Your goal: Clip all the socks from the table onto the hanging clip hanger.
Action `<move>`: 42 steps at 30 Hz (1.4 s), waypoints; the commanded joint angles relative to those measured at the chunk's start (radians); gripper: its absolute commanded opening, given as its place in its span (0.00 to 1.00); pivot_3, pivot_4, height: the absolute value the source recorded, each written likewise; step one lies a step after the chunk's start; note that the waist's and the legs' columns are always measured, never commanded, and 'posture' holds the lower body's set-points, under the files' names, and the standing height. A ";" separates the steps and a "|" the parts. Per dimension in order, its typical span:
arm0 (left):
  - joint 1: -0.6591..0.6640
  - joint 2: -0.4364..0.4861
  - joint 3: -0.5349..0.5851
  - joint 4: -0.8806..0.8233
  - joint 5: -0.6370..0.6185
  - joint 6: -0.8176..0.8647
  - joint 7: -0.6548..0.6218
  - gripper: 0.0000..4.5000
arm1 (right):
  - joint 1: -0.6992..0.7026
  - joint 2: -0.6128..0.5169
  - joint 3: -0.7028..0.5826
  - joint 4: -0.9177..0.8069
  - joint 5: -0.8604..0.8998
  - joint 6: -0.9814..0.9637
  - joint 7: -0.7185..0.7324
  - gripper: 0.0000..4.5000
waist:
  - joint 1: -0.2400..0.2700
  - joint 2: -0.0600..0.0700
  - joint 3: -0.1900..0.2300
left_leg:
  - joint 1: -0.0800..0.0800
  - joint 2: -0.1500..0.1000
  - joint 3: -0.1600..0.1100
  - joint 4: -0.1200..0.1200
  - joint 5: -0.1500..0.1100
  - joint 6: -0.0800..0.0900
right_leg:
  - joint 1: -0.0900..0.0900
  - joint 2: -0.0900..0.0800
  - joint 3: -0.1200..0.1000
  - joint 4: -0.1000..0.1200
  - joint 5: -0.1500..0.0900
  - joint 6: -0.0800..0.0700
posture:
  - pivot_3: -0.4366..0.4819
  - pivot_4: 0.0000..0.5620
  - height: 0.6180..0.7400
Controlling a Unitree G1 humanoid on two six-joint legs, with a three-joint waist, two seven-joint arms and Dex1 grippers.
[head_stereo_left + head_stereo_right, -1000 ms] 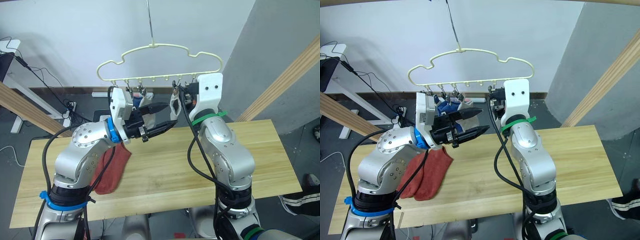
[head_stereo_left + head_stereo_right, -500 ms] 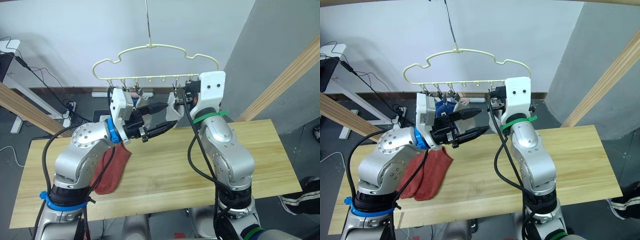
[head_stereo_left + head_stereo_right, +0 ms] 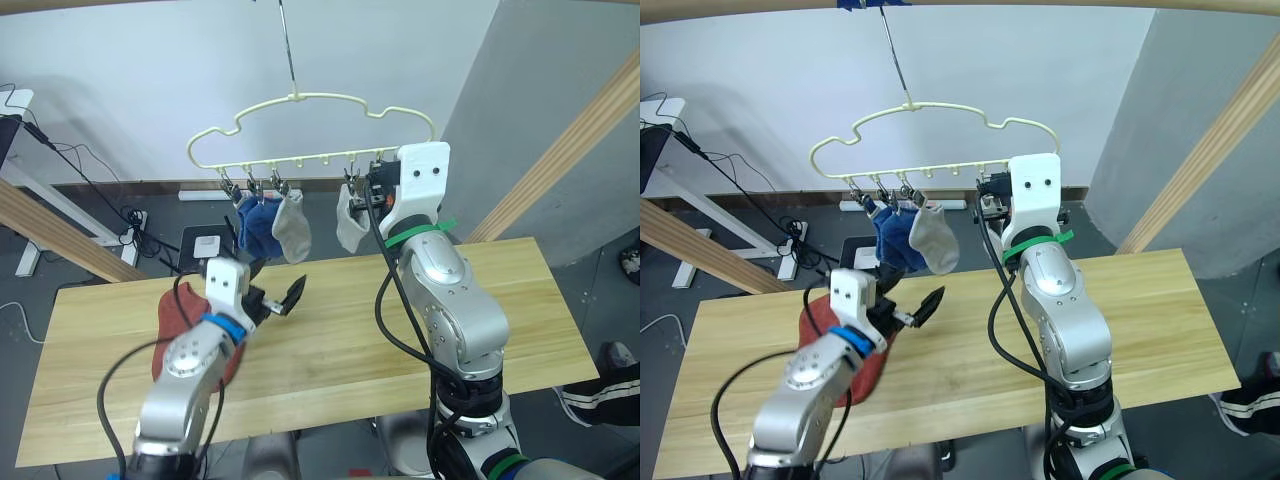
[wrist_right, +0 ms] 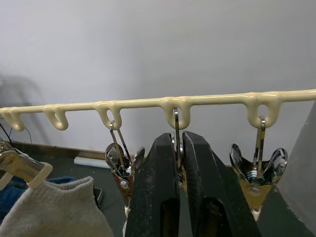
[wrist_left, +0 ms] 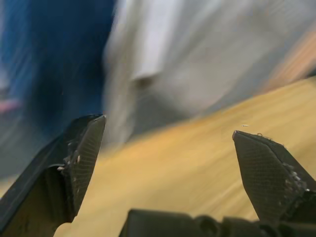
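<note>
The cream cloud-outline clip hanger (image 3: pixel 310 130) hangs above the bench's (image 3: pixel 520 300) far edge. Two blue socks (image 3: pixel 260 225) and a grey sock (image 3: pixel 292 226) dangle from its left clips. Rust-red socks (image 3: pixel 865 365) lie at the bench's 9 o'clock. The right tool (image 4: pixel 177 148) pinches a middle clip (image 4: pixel 176 163); the left tool (image 5: pixel 168 148) gapes wide, empty.

Knit socks (image 3: pixel 292 226), shiny metal clips (image 4: pixel 258 169)

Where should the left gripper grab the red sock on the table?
Probably its near edge, from above: the red sock lies flat on the table, so the open left gripper must pinch up a fold. The arm hides most of it, so cuff or toe is unclear.
</note>
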 commanded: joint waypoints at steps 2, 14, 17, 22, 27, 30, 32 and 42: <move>0.074 -0.093 0.077 0.009 0.052 0.029 0.184 1.00 | -0.034 0.020 0.005 -0.036 0.018 -0.011 0.019 0.00 | 0.000 -0.001 -0.001 | 0.000 0.000 0.000 0.000 0.000 0.000 | 0.000 0.000 0.000 0.000 0.000 0.000 | 0.23 0.49 0.97; 0.040 -0.156 0.132 0.131 0.038 0.146 0.265 1.00 | -0.030 0.021 0.012 -0.035 0.014 0.000 0.037 0.00 | 0.000 -0.001 -0.002 | 0.000 -0.001 0.000 0.000 0.000 0.001 | 0.000 0.002 0.000 0.000 0.000 0.000 | 0.23 0.49 0.97; 0.025 -0.162 0.144 0.152 0.030 0.175 0.269 1.00 | -0.032 0.022 0.013 -0.035 0.014 0.002 0.039 0.00 | -0.001 -0.001 -0.002 | 0.000 -0.002 0.000 0.000 0.000 0.001 | 0.000 0.002 -0.001 0.000 0.000 0.000 | 0.22 0.49 0.97; 0.021 -0.148 0.144 0.161 0.046 0.196 0.278 0.75 | -0.030 0.020 0.014 -0.036 0.012 0.004 0.044 0.00 | -0.001 -0.001 -0.003 | 0.001 -0.002 0.000 0.000 0.000 0.001 | 0.000 0.002 0.000 0.000 0.000 0.000 | 0.22 0.48 0.97; 0.028 -0.143 0.140 0.155 0.033 0.215 0.246 0.49 | -0.030 0.016 0.016 -0.034 0.010 0.002 0.049 0.00 | -0.001 -0.001 -0.008 | 0.001 -0.001 0.001 0.000 0.000 0.001 | 0.000 0.002 0.000 0.000 0.000 0.000 | 0.22 0.48 0.97; 0.034 -0.134 0.125 0.140 0.026 0.207 0.208 0.41 | -0.031 0.016 0.016 -0.032 0.009 0.000 0.050 0.00 | -0.001 -0.001 -0.009 | 0.001 -0.001 0.001 0.000 0.000 0.001 | 0.000 0.002 0.000 0.000 0.000 0.000 | 0.22 0.48 0.97; 0.041 -0.108 0.085 0.123 0.020 0.173 0.137 0.36 | -0.031 0.015 0.016 -0.031 0.009 -0.002 0.050 0.00 | -0.001 -0.001 -0.009 | 0.001 -0.001 0.001 0.000 0.000 0.001 | 0.000 0.002 0.000 0.000 0.000 0.000 | 0.22 0.48 0.97; -0.023 0.059 -0.154 0.028 -0.107 -0.038 -0.368 0.01 | -0.035 0.011 0.012 -0.026 0.003 -0.010 0.049 0.00 | -0.002 -0.001 -0.010 | 0.000 0.000 0.001 -0.002 0.000 0.000 | 0.000 0.002 0.000 -0.002 0.000 -0.001 | 0.22 0.47 0.97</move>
